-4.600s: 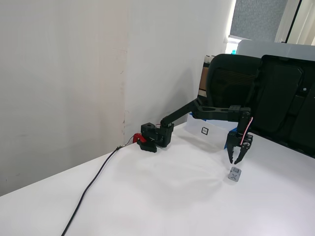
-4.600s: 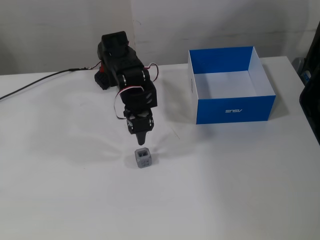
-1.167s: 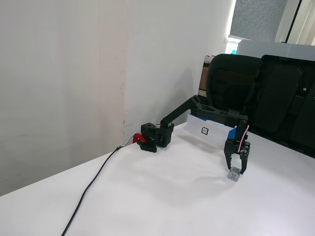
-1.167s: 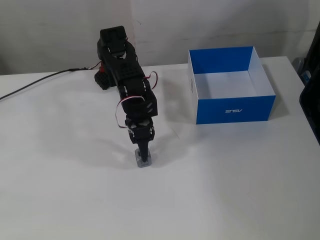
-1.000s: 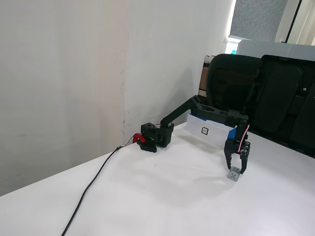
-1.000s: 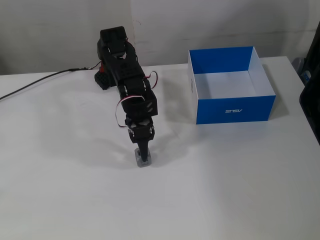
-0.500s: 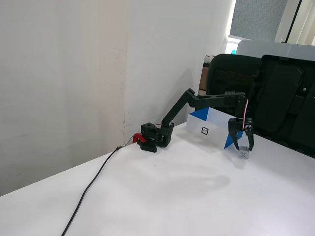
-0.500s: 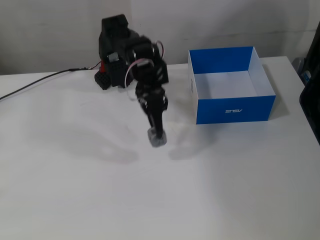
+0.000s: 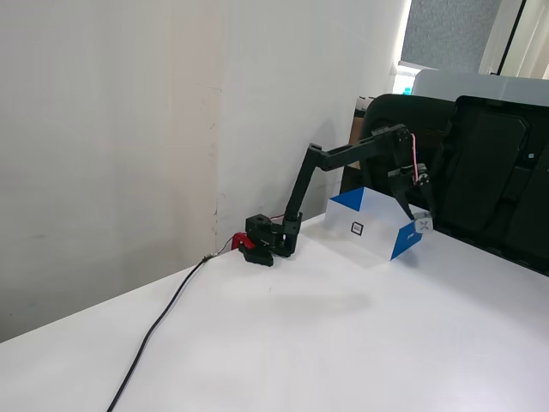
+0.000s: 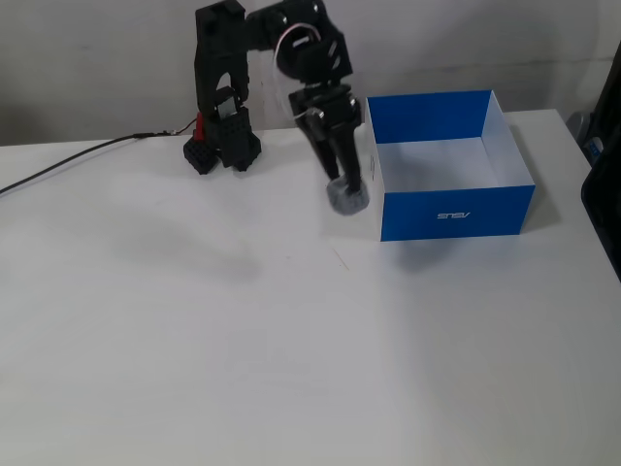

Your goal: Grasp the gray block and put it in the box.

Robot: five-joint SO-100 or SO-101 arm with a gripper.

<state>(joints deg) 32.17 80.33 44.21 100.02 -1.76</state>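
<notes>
My black gripper hangs down from the arm and is shut on the gray block, a tiny light-gray cube with a dark X mark. In a fixed view the gripper holds the slightly blurred block just outside the left wall of the box, well above the table. The box has blue sides and a white interior that looks empty. In the other fixed view the box shows its white front with a small black square marker, and the block sits by its blue end.
The arm's base stands near the wall, with a black cable running off across the white table; the cable also shows in a fixed view. Black chairs or cases stand close behind the box.
</notes>
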